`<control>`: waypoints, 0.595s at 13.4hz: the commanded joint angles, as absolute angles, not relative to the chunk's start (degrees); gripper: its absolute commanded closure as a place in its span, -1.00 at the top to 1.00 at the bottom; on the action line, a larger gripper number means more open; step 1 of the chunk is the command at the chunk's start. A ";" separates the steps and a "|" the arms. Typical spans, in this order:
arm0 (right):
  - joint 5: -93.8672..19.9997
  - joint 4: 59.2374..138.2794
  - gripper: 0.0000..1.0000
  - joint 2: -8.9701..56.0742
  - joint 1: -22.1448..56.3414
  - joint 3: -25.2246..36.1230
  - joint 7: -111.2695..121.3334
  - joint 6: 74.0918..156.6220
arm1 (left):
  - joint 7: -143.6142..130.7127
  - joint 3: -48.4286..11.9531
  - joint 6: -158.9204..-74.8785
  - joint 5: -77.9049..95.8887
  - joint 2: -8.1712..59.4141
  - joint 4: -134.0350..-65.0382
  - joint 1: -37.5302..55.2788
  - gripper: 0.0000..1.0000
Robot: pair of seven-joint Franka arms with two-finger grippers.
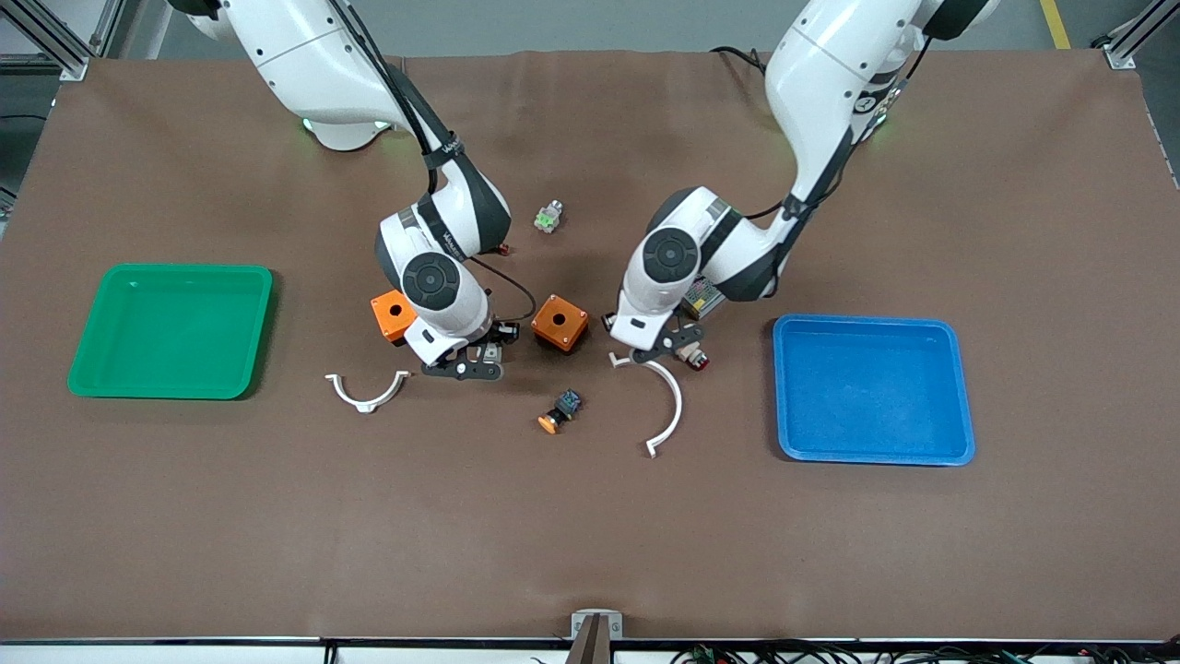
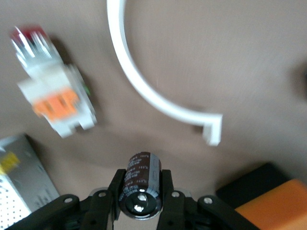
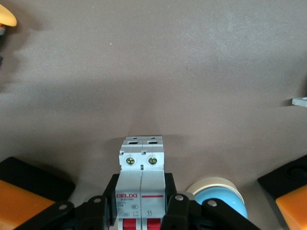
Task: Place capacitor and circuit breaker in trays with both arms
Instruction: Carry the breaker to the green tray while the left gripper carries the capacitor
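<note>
The left pincer is clamped on the small black cylindrical capacitor with a silvery end, holding it over the brown cloth-covered worktop, beside one end of the large white curved plastic clip and the white-and-orange push-button with a red tip. In the front view this left pincer hangs between the orange square box with a black hole and the blue plastic tray.

The right pincer is clamped on the white-grey rectangular circuit breaker with red levers, over the worktop between the two orange boxes. A round blue-and-cream part shows just beside it. In the front view the right pincer is toward the green plastic tray from the left pincer, near the smaller white curved clip.
</note>
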State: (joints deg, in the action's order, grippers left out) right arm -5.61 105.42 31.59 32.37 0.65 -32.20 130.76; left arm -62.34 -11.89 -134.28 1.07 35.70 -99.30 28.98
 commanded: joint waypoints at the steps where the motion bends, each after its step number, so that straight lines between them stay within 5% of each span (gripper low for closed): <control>1: -6.33 104.07 -0.55 26.04 32.00 1.14 -32.17 123.18 | -59.43 -12.04 -127.90 -2.45 26.30 -100.98 21.73 -1.00; 5: -5.63 94.07 -0.55 16.98 24.81 1.49 -29.37 97.10 | -41.44 -12.30 -122.00 -2.99 22.59 -101.95 7.86 -1.00; 8: -3.53 91.49 -0.55 11.62 14.54 1.58 -18.14 85.71 | -29.39 -12.30 -122.08 -3.08 23.29 -104.23 -1.55 -1.00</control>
State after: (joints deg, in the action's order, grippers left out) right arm -4.77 91.29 14.55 21.39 2.49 -24.49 89.77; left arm -34.88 -11.49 -121.62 -2.34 23.09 -101.92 2.83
